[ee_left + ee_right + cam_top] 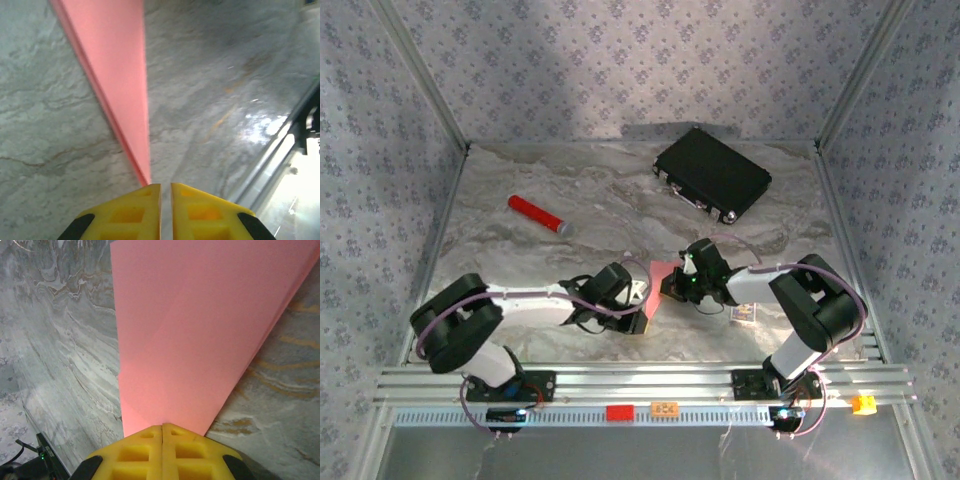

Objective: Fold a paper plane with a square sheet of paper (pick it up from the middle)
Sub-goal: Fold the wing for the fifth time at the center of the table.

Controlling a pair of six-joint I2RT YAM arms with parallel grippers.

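In the top view, both arms are reaching toward the middle of the marbled desk [500,265]. The left claw [640,312] and right claw [673,287] are meeting at the pink paper [658,272], which is lying nearly flat between them. A black case [712,173] is lying well behind them, a red cylinder [540,216] is resting off to the left, and a small card [747,315] is sitting by the right arm.

In the left wrist view, the left claw [166,185] is showing its yellow fingers [125,215] almost together, with a thin slit between them. The pink paper [122,75] is narrowing to a point at the left fingertip; whether it is pinched cannot be told.

In the right wrist view, the right claw [162,425] is pressing together, clamping the pink paper [200,330], which is fanning out across the desk.
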